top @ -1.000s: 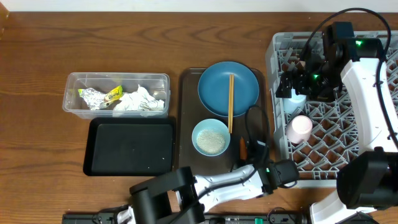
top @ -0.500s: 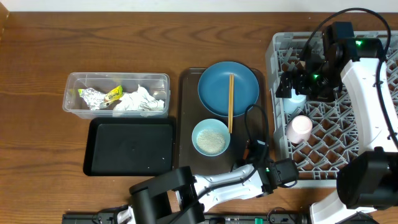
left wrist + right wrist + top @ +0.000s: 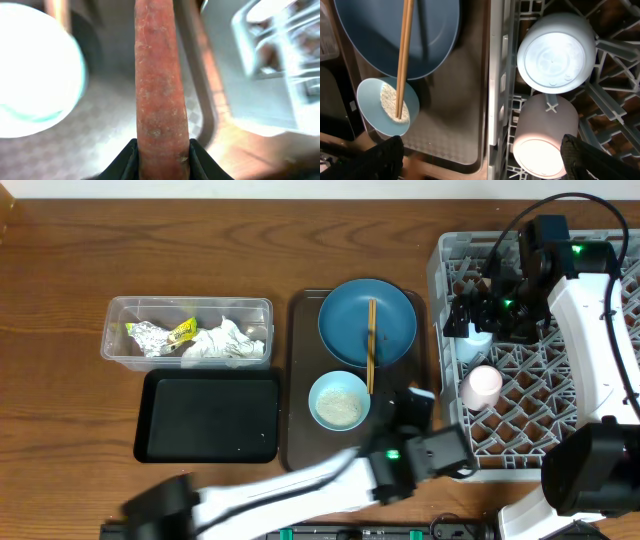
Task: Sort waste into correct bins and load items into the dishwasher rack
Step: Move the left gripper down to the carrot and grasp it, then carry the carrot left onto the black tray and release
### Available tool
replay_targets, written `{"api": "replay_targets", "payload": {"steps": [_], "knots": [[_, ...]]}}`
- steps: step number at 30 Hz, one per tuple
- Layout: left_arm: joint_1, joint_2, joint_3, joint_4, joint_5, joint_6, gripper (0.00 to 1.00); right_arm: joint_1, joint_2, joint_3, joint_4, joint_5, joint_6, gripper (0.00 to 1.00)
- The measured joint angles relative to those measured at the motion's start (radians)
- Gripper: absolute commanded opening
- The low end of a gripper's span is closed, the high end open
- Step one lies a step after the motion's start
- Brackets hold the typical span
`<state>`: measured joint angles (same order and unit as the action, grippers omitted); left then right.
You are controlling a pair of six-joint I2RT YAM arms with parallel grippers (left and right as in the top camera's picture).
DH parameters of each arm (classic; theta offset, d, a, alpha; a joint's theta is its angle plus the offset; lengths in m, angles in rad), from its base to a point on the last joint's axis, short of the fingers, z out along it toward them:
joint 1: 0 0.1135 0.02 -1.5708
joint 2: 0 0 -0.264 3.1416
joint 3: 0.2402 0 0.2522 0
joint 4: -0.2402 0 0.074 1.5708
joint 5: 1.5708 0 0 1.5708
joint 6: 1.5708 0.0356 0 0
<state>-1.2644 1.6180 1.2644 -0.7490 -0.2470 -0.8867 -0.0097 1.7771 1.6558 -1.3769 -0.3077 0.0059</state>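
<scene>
Waste step: we are pinching the small orange carrot (image 3: 159, 75) in the left gripper (image 3: 160, 152), right gripper (image 3: 485, 161) spread; next, likely carrying it to the flat black rectangular tray (image 3: 210, 415) beside the clear plastic tub (image 3: 188, 304).

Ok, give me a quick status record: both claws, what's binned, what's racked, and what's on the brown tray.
left claw: shut on the carrot, above the brown tray
right claw: open, empty, over the rack
in clear tub: tissues, wrapper
in rack: pink cup, light blue cup
on brown tray: plate, bowl with rice, chopsticks lying from plate into bowl
</scene>
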Motion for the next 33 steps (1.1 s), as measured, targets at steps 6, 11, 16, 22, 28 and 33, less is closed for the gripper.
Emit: {"api": "replay_targets", "payload": {"steps": [6,11,16,22,28,33], "knots": [[0.168,-0.263,0.0,-0.141,-0.008,0.0,0.1,0.0,0.0,0.0,0.0,0.0,0.0,0.99],[0.424,-0.431,0.0,-0.333,-0.058,-0.013,0.06,0.0,0.0,0.0,0.0,0.0,0.0,0.99],[0.664,-0.514,0.0,-0.471,-0.104,-0.05,0.06,0.0,0.0,0.0,0.0,0.0,0.0,0.99],[0.854,-0.526,-0.102,-0.434,-0.124,-0.108,0.06,0.0,0.0,0.0,0.001,0.0,0.0,0.99],[0.949,-0.522,-0.332,-0.269,-0.111,-0.193,0.06,0.0,0.0,0.001,0.0,-0.001,0.0,0.99],[0.973,-0.518,-0.51,-0.092,-0.043,-0.223,0.06,0.0,0.0,0.001,0.0,-0.003,0.0,0.99]]}}
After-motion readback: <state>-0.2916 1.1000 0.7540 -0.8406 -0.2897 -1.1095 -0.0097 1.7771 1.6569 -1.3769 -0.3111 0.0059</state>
